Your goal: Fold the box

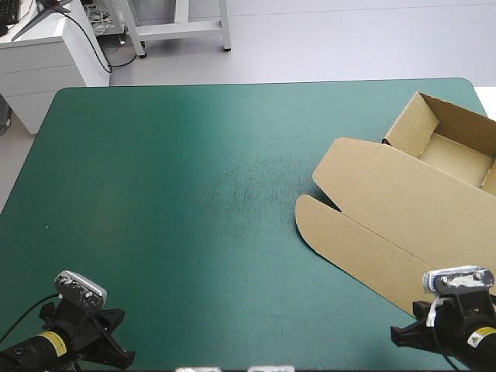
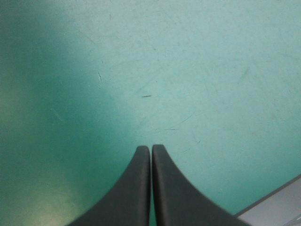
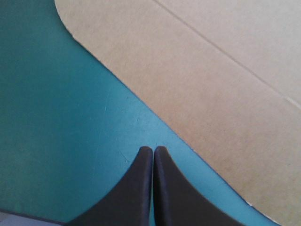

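A tabletop (image 1: 155, 194) with a teal-green cover and rounded far corners fills most of the high view. The cover shows fine dark scuffs near its middle and looks brighter there than at its left side. Beyond the far edge lies a pale grey floor (image 1: 333, 43). A white cabinet (image 1: 43, 66) stands off the far left corner with a black cable (image 1: 96, 45) beside it. A white frame (image 1: 182, 29) stands on the floor.

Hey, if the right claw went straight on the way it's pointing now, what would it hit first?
Probably the box: the right claw, shut, points across a strip of teal-green cover toward the edge of its flat lid. The claw's height is unclear, so it might pass above.
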Controlling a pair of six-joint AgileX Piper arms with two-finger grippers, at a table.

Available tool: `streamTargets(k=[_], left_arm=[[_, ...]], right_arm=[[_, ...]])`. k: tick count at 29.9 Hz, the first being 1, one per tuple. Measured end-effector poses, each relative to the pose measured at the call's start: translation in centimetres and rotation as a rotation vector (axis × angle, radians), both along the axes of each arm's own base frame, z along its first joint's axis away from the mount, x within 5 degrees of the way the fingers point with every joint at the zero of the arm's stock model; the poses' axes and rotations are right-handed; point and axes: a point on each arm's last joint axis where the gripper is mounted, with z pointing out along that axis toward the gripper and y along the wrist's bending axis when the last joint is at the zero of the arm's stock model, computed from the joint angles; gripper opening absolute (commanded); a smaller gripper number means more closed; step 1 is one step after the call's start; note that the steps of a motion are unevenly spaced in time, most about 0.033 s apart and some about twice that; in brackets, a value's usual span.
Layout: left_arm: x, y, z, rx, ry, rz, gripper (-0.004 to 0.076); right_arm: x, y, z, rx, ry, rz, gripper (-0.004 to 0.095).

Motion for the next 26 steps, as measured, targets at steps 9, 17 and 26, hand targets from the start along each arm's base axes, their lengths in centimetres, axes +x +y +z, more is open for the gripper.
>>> streamTargets(k=[9,17,26], left_arm=[[0.0,0.0,0.0,0.0,0.0,0.0,-0.0008],[0.0,0.0,0.0,0.0,0.001,0.0,-0.0008],[0.0,0.0,0.0,0.001,0.002,0.0,-0.0008]], right_arm=[[-2.7,0.9,-3.0,-0.006,-0.139,0.086,-0.0013],[-3.7,1.1,-2.9,-0.008,-0.214,0.088,-0.0014],[-3.7,1.1,-2.9,-0.008,-0.214,0.088,-0.0014]])
